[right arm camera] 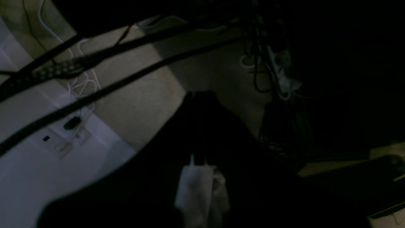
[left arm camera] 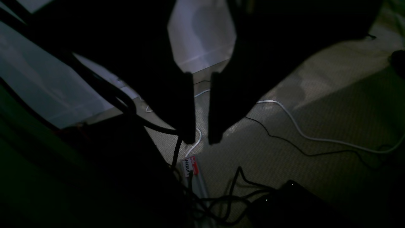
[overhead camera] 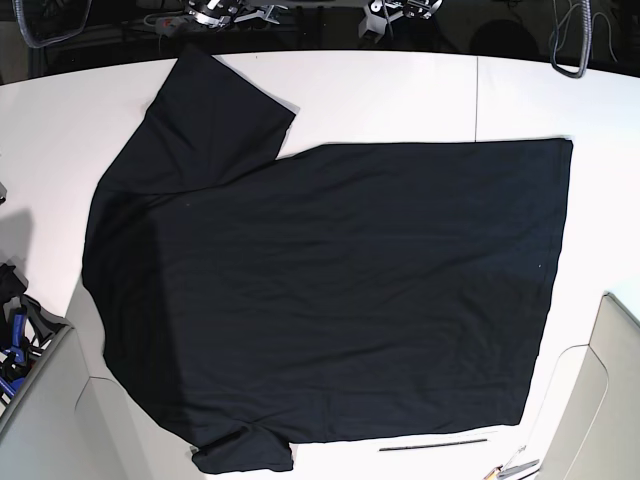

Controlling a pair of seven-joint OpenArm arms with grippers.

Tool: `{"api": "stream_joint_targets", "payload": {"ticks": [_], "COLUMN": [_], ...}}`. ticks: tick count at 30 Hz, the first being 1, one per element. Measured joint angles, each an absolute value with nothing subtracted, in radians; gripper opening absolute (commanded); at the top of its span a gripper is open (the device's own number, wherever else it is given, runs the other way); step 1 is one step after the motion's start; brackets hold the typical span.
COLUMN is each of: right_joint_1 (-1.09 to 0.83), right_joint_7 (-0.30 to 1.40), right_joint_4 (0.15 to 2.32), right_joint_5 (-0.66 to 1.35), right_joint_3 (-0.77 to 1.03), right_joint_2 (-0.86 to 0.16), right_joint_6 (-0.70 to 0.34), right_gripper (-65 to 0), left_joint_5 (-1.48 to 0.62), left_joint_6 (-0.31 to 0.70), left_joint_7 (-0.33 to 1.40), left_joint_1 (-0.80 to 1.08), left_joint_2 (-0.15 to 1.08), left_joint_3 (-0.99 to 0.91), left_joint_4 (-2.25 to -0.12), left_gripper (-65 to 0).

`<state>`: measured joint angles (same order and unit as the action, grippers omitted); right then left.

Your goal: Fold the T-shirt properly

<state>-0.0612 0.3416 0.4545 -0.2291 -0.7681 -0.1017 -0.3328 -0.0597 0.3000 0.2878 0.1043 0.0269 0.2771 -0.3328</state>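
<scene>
The black T-shirt (overhead camera: 330,280) lies spread flat on the white table (overhead camera: 400,90). Its hem is toward the right, one sleeve (overhead camera: 210,120) points to the back left and the other (overhead camera: 245,455) is at the front edge. Both grippers are off the shirt, beyond the table's far edge. My left gripper (overhead camera: 400,12) also shows in the left wrist view (left arm camera: 202,139): a narrow gap between the fingers, nothing held, above the carpet. My right gripper (overhead camera: 215,12) appears in the dark right wrist view (right arm camera: 200,94) with its fingers together and empty.
A thin dark rod (overhead camera: 435,443) lies at the table's front edge. Blue and black items (overhead camera: 15,345) sit off the table's left side. On the floor are a white cable (left arm camera: 303,133), black cables and a power strip (left arm camera: 193,177).
</scene>
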Motion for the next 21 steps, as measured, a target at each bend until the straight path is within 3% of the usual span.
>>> {"api": "stream_joint_targets", "payload": {"ticks": [21], "right_joint_1": [-0.062], "right_joint_7": [0.341], "right_joint_4": [0.460], "right_joint_5": [-0.229], "right_joint_3": [-0.766], "right_joint_2": [-0.102], "right_joint_6": [-0.333], "right_gripper": [-65.0], "left_joint_5": [-0.060], "left_joint_6": [0.301], "left_joint_7": [0.308], "left_joint_1": [0.100], "left_joint_2": [0.019], "left_joint_3": [0.277], "left_joint_4": [-0.336], "left_gripper": [-56.6]}}
